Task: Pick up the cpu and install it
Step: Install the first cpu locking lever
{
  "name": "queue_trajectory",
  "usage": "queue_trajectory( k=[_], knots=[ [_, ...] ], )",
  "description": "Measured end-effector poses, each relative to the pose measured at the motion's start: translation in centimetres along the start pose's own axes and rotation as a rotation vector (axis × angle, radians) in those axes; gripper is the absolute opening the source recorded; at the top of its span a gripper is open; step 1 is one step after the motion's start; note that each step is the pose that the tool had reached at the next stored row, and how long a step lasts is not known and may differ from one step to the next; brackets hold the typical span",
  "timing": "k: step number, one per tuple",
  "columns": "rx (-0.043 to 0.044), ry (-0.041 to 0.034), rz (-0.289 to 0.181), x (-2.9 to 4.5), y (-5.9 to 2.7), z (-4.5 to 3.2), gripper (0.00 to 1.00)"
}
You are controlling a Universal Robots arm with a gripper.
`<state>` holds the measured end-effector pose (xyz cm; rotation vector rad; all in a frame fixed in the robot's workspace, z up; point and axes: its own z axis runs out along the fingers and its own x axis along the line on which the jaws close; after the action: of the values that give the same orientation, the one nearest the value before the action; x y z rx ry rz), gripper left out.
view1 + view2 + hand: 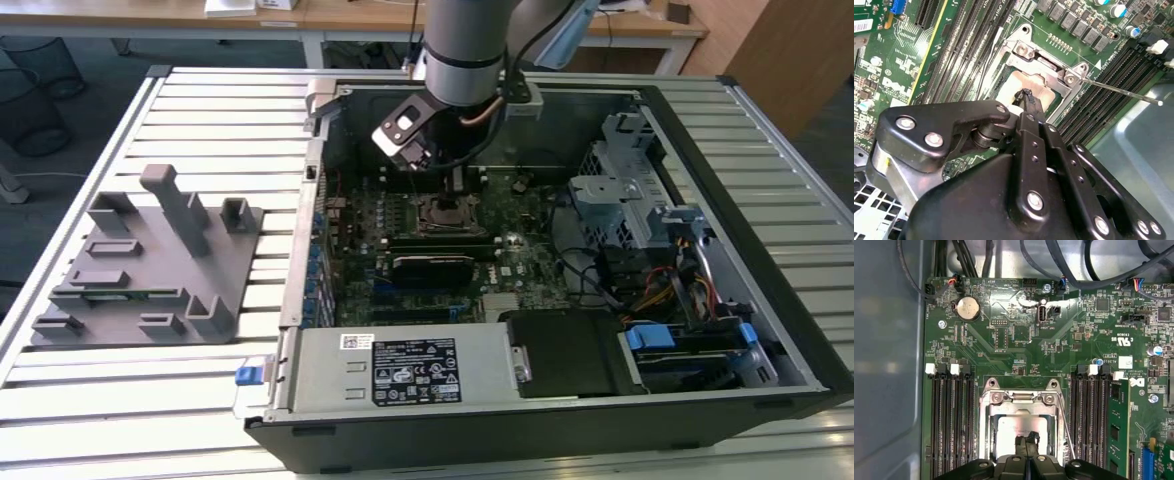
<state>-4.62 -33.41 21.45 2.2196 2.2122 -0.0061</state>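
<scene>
The cpu is a pale shiny square lying flat inside the silver metal-framed socket on the motherboard. My gripper hangs straight over it inside the open computer case. Its two black fingers are pressed together with nothing visible between them. The tips are just above the chip's middle; I cannot tell whether they touch it. The socket's thin wire lever stands free beside the frame.
Black memory slots flank the socket, and a green memory stick sits in one. The case wall, a drive cage and cables crowd the space. A grey parts fixture stands on the slatted table.
</scene>
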Motion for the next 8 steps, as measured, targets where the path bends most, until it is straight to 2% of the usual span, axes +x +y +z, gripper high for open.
queue_trajectory(
  k=[8],
  knots=[
    [-0.0001, 0.0001, 0.000, 0.00, 0.00, -0.49, 0.11]
  ],
)
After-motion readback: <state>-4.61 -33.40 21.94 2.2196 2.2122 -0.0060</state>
